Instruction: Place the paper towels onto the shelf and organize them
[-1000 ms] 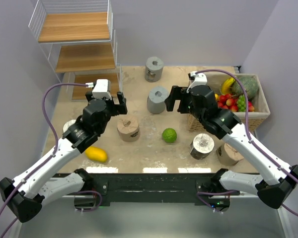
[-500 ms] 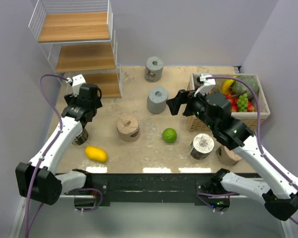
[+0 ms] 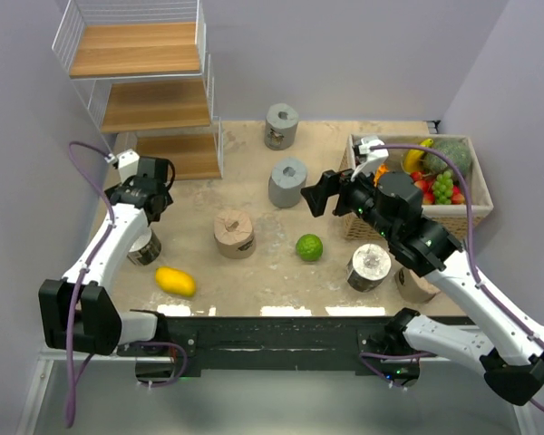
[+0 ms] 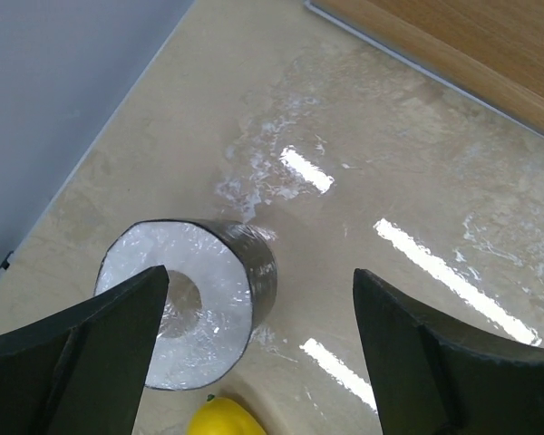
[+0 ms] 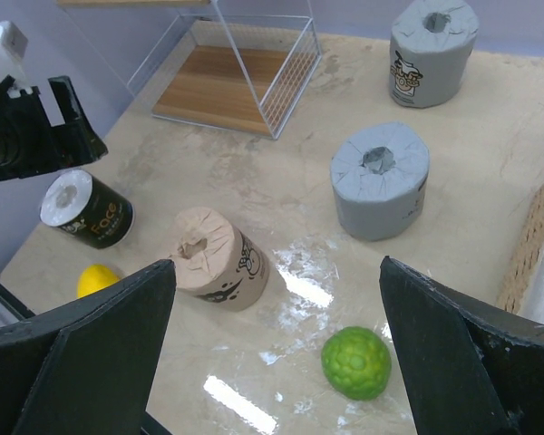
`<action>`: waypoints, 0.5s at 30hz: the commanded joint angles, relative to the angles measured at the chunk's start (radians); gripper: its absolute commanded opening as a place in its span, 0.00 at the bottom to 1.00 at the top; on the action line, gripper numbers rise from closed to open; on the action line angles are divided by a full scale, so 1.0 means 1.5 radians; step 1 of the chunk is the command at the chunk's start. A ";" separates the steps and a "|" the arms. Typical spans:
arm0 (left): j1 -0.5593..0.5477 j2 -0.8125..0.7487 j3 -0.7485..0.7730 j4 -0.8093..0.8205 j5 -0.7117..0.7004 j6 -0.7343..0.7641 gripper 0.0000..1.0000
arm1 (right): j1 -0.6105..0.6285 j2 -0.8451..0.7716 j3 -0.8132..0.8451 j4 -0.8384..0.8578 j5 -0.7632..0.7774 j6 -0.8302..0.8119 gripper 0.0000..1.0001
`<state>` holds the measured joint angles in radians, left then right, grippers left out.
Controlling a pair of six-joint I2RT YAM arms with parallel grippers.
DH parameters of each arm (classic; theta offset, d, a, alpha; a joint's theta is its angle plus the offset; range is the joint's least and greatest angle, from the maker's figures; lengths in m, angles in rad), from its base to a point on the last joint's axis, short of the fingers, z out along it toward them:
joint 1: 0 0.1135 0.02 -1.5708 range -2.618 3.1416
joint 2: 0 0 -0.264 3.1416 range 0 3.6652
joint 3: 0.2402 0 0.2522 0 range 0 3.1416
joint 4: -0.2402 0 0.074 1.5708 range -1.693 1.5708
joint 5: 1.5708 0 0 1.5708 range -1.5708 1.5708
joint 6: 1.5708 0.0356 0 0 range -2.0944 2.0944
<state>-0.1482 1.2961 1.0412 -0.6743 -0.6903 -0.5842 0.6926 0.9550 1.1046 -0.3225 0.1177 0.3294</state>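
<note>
Swung out from the table's middle, the left gripper (image 4: 258, 275) now hangs spread over the black-wrapped roll (image 4: 192, 313) at eight o'clock, with the shelf (image 3: 154, 104) at eleven, so a grasp looks next, while the right gripper (image 5: 276, 265) waits spread and empty.

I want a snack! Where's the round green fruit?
In the top view, the green fruit sits mid-table, between a tan roll and a black-wrapped roll.

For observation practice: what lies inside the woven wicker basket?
A yellow banana, red fruits, green grapes and a bumpy green item; the right arm hides part of the woven wicker basket.
</note>
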 commanded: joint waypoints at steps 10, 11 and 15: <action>0.086 -0.032 -0.003 -0.189 -0.025 -0.315 0.82 | 0.000 -0.025 -0.008 0.014 0.004 -0.030 0.99; 0.099 -0.032 0.001 -0.216 -0.018 -0.331 0.82 | 0.001 -0.025 -0.008 0.015 0.004 -0.030 0.99; 0.175 -0.034 0.002 -0.223 0.033 -0.342 0.82 | 0.001 -0.023 -0.002 0.013 0.001 -0.029 0.99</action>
<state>0.0235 1.2720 1.0183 -0.9314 -0.6548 -0.9703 0.6930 0.9333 1.0927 -0.3244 0.1169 0.3012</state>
